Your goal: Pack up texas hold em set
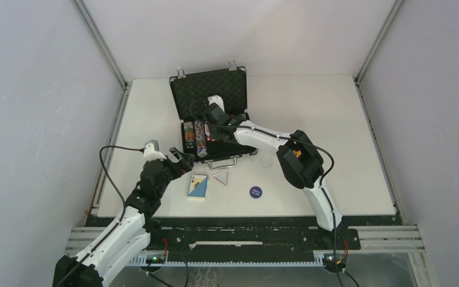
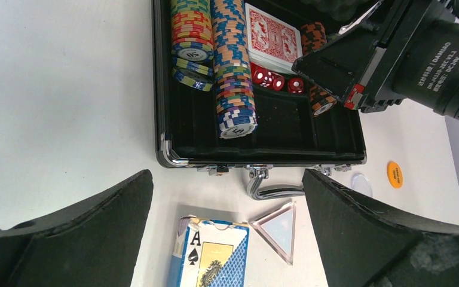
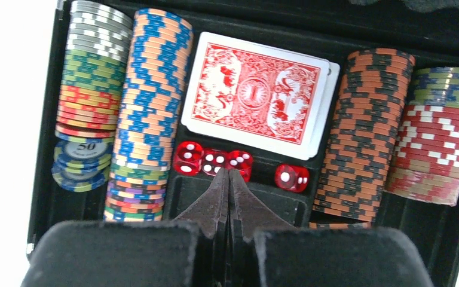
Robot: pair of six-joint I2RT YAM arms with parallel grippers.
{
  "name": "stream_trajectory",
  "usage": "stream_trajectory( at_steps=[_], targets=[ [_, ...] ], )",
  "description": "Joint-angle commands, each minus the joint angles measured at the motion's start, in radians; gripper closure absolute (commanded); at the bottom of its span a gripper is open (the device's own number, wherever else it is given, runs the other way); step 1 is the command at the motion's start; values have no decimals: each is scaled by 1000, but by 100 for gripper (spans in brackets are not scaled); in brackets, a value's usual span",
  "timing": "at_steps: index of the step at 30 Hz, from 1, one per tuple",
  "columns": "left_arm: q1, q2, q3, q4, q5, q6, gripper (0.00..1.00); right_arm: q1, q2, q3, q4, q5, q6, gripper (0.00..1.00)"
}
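Right wrist, right claw (image 3: 228,176) clenched just beside red dice (image 3: 189,158), left claw (image 2: 227,179) released

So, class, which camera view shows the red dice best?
The right wrist view: four red dice sit close up, with readable pips. The left wrist view shows them smaller and farther off. The top view is too distant to make them out.

Black briefcase (image 3: 275,206), open, tray in view.
- Chip rows on edge: grey-green-red-blue row (image 3: 86,89) at 9 o'clock, a "50" chip (image 3: 83,149) at its near end; blue-orange row (image 3: 146,107) touching it; orange-black row (image 3: 361,131) at 3 o'clock; red-white row (image 3: 439,143) beyond it.
- Red card deck (image 3: 254,92) at 12 o'clock.
- Four red dice (image 3: 239,162) in a line at the deck's 6 o'clock edge.
- Right gripper (image 3: 227,174) at 6 o'clock, fingers pressed together, tips at the dice.
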Motion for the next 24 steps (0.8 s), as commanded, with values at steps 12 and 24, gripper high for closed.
stream_trajectory(
  at_steps=[12, 24],
  targets=[
    [-5, 4, -8, 42, 24, 24, 0, 0, 54, 49, -8, -66, 26, 100],
    [-4, 2, -11, 51, 35, 20, 0, -24, 4, -35, 7, -31, 44, 100]
  ],
)
